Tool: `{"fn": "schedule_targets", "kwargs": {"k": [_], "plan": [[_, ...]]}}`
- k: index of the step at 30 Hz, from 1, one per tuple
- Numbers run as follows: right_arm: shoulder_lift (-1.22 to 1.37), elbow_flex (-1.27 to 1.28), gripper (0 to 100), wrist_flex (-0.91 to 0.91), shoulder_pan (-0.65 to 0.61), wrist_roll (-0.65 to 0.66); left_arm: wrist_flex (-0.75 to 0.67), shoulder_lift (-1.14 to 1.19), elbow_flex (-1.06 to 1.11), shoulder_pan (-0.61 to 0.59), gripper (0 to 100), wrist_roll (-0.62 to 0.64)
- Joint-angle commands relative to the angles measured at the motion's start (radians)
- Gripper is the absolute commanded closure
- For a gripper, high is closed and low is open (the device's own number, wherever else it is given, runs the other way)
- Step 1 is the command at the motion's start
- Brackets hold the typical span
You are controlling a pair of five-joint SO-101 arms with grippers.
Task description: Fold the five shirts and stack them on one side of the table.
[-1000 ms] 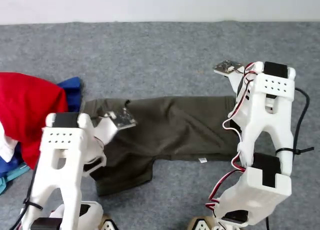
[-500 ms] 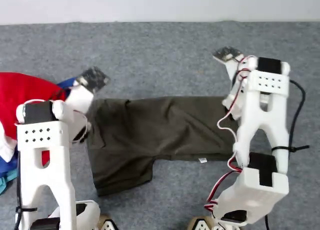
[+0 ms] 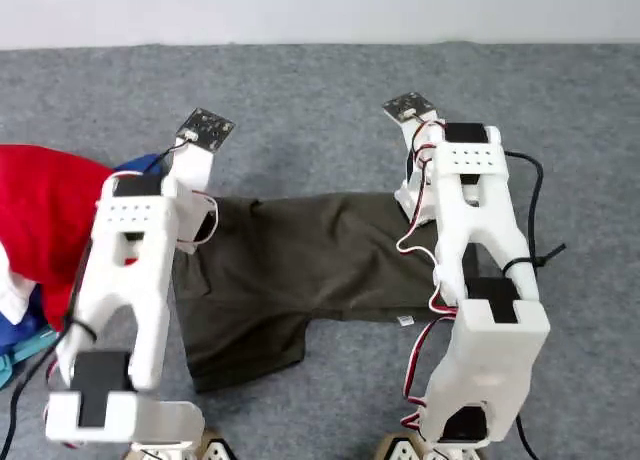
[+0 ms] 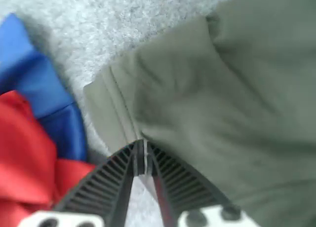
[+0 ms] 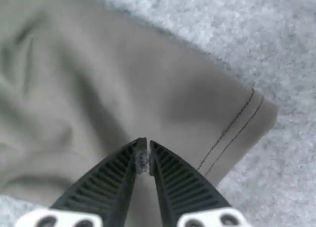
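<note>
The left claw (image 4: 140,160) has its jaws drawn together, the tips right at the hemmed edge of the olive green shirt (image 4: 222,103). Whether any fabric is pinched between them cannot be told. Just beside that claw, on the side away from the shirt's body, lies a blue shirt (image 4: 34,84). A red shirt (image 4: 24,177) touches it and lies partly over it. A strip of bare grey counter (image 4: 98,19) shows beyond the claw tips.

The right claw (image 5: 143,160) also has its jaws together, the tips down on the olive shirt's cloth. They sit a little in from a stitched sleeve hem (image 5: 242,123), and a crease runs away from them. Grey counter lies past that hem.

From above, the olive shirt lies spread flat between the two arms, one sleeve hanging toward the arm bases and a small white tag (image 3: 405,320) at its near edge. Beyond the left arm, well away from the right claw, the red and blue shirts sit heaped with a bit of white cloth (image 3: 12,295).
</note>
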Motion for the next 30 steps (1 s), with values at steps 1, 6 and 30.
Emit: {"fn": "schedule_targets", "kwargs": {"k": [1,6,30], "plan": [[-0.001,-0.049,98.9,-0.044,-0.007,-0.034,-0.023,0.106,-0.120,-0.002,98,0.006],[0.039,-0.049,98.9,-0.087,-0.002,-0.035,-0.020,0.275,-0.228,-0.003,98,0.005],[0.242,-0.339,98.8,0.019,0.186,-0.028,0.480,0.694,-0.928,-0.091,98,-0.003]]}}
